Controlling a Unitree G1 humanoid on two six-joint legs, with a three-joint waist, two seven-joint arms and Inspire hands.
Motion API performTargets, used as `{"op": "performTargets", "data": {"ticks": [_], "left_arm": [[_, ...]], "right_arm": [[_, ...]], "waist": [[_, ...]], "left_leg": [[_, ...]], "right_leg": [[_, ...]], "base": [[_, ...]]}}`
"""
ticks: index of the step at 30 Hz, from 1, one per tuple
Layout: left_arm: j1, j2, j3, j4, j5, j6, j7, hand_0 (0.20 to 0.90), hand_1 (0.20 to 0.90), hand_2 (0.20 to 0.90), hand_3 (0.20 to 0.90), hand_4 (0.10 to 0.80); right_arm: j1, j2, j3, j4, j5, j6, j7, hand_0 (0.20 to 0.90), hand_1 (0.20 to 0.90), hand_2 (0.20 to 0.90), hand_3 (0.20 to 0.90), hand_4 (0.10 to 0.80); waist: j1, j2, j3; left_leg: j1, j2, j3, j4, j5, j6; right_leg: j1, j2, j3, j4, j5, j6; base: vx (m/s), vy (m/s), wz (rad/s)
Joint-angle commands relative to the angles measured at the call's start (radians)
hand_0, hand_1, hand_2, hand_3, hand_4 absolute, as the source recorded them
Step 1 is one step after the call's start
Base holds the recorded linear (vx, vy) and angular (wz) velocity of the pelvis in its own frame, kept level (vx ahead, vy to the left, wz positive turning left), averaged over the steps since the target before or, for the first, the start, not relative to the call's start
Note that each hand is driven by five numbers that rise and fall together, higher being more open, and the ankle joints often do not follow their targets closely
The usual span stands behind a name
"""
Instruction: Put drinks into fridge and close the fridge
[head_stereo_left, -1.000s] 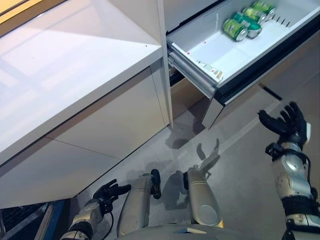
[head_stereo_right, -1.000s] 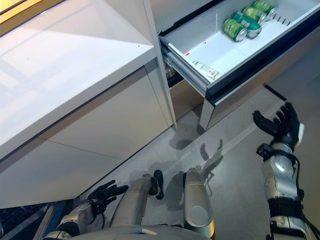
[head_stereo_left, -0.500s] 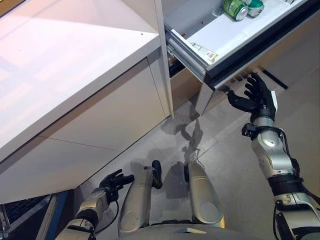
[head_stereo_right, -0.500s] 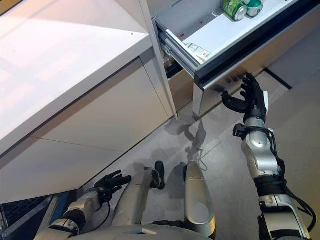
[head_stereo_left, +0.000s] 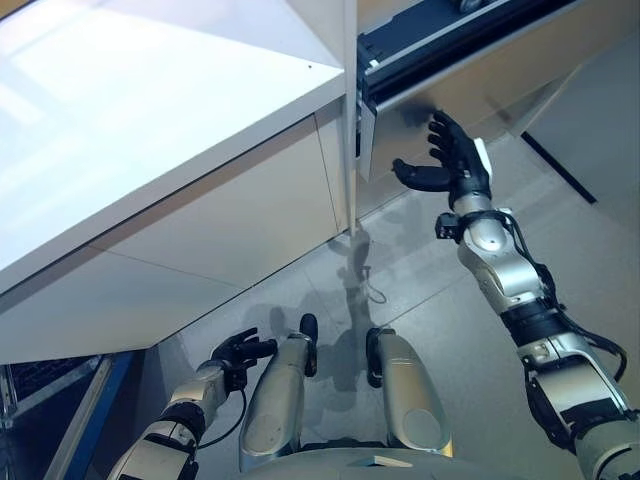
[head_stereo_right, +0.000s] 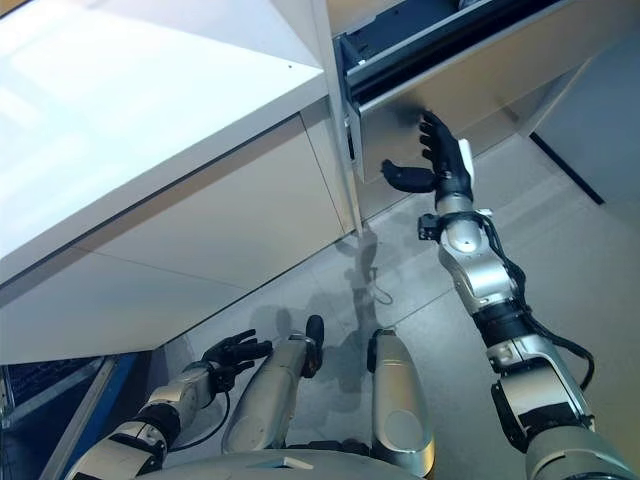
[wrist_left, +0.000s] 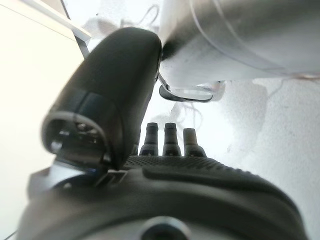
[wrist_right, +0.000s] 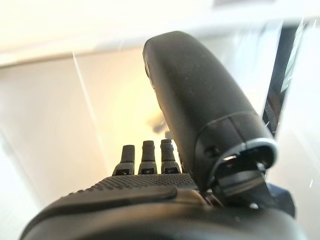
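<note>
We see the fridge drawer (head_stereo_left: 470, 50) almost pushed in beside the white desk (head_stereo_left: 150, 130), only a dark slit showing; no drinks are visible. Our right hand (head_stereo_left: 455, 165) presses its front, fingers spread straight. Our left hand (head_stereo_left: 238, 350) hangs low below the desk, fingers loosely apart.

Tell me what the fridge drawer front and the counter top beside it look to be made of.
Drawer front: probably brushed metal or a metal-look panel; it has a dull satin sheen and mirrors the right hand faintly. Counter top: glossy white, perhaps laminate or stone; it throws back broad bright glare.
</note>
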Motion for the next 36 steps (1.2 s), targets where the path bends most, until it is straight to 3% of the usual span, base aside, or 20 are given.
{"op": "performTargets", "data": {"ticks": [1,8,14,17,22,28,30,32,36], "left_arm": [[0.034,0.034,-0.062,-0.025,0.005,0.000,0.020,0.900,0.900,0.900,0.900,0.800],[0.043,0.038,-0.065,-0.009,-0.001,-0.017,-0.008,0.900,0.900,0.900,0.900,0.800],[0.087,0.033,-0.059,-0.013,-0.003,-0.033,-0.044,0.900,0.900,0.900,0.900,0.800],[0.120,0.026,-0.046,-0.014,-0.025,-0.031,-0.051,0.900,0.900,0.900,0.900,0.800],[0.231,0.006,0.015,-0.024,0.004,-0.022,-0.018,0.900,0.900,0.900,0.900,0.800],[0.268,0.018,0.091,0.036,-0.031,-0.061,-0.069,0.900,0.900,0.900,0.900,0.800],[0.271,0.021,0.105,0.048,-0.020,-0.068,-0.089,0.900,0.900,0.900,0.900,0.800],[0.257,0.024,0.102,0.102,-0.011,-0.104,-0.143,0.900,0.900,0.900,0.900,0.800],[0.237,0.013,0.107,0.175,0.021,-0.152,-0.155,0.900,0.900,0.900,0.900,0.800]], "right_arm": [[-0.264,0.114,0.083,-0.080,-0.020,-0.112,0.033,0.900,0.900,0.900,0.900,0.800],[-0.302,0.100,0.079,-0.044,-0.005,-0.124,-0.028,0.900,0.900,0.900,0.900,0.800],[-0.205,0.033,0.000,-0.031,0.019,-0.125,-0.068,0.900,0.900,0.900,0.900,0.800],[-0.072,0.006,-0.047,-0.031,0.058,-0.089,-0.019,0.900,0.900,0.900,0.900,0.800],[0.422,0.006,-0.203,0.008,0.022,-0.110,0.130,0.900,0.900,0.900,0.900,0.800],[0.624,0.084,-0.237,0.306,-0.044,-0.052,0.139,0.900,0.900,0.900,0.900,0.800],[0.645,0.104,-0.239,0.373,-0.021,-0.034,0.162,0.900,0.900,0.900,0.900,0.800],[0.671,0.140,-0.251,0.625,-0.088,-0.064,0.234,0.900,0.900,0.900,0.900,0.800],[0.691,0.189,-0.239,0.809,-0.137,0.012,0.312,0.900,0.900,0.900,0.900,0.800]], "waist": [[0.073,-0.045,-0.047],[0.096,-0.060,-0.060],[0.085,-0.080,-0.110],[0.064,-0.094,-0.152],[0.011,-0.116,-0.270],[-0.023,-0.125,-0.348],[-0.024,-0.125,-0.356],[-0.020,-0.117,-0.366],[-0.023,-0.113,-0.370]], "left_leg": [[0.053,-0.052,0.072,0.070,-0.146,0.121],[0.080,-0.054,0.063,0.044,-0.145,0.123],[0.153,-0.049,0.049,-0.044,-0.129,0.117],[0.213,-0.042,0.048,-0.135,-0.100,0.109],[0.336,-0.021,0.082,-0.329,-0.038,0.098],[0.421,0.005,0.129,-0.478,0.000,0.084],[0.430,0.009,0.133,-0.499,0.007,0.082],[0.444,0.022,0.144,-0.559,0.039,0.069],[0.439,0.026,0.145,-0.558,0.044,0.067]], "right_leg": [[0.072,0.020,0.043,-0.152,0.124,0.010],[0.112,0.019,0.038,-0.198,0.138,0.013],[0.186,0.013,0.035,-0.292,0.156,0.026],[0.238,0.011,0.038,-0.376,0.177,0.042],[0.337,0.020,0.046,-0.550,0.239,0.091],[0.388,0.033,0.050,-0.675,0.294,0.122],[0.395,0.037,0.051,-0.689,0.299,0.124],[0.412,0.047,0.037,-0.729,0.315,0.125],[0.409,0.051,0.040,-0.720,0.307,0.122]], "base": [[0.002,-0.005,0.07],[-0.007,-0.014,0.12],[0.003,0.039,0.06],[0.012,0.056,0.05],[0.002,0.059,-0.04],[-0.046,0.010,-0.22],[-0.069,-0.019,-0.22],[-0.110,-0.020,-0.08],[-0.070,-0.003,-0.07]]}}
